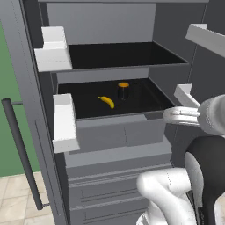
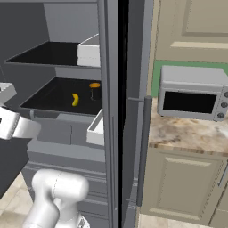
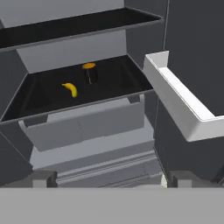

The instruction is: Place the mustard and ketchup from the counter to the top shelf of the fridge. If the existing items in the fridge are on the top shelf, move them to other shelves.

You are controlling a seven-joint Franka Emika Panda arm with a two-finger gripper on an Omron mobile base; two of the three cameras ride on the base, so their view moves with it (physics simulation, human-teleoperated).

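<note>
gripper [image 3: 109, 178]: spread wide, holding nothing
top black fridge shelf [image 1: 123, 55]: bare
lower black shelf [image 1: 145, 101]: small yellow banana [image 1: 106, 101] beside orange-topped dark cylinder [image 1: 123, 90]

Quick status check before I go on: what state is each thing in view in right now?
fridge: doors open.
top shelf: bare.
banana: lying flat on the shelf one level lower.
dark cylinder with an orange top: upright, beside the banana, apart from it.
gripper: fingers spread, holding nothing.
toaster oven: door shut, on the counter.
</note>
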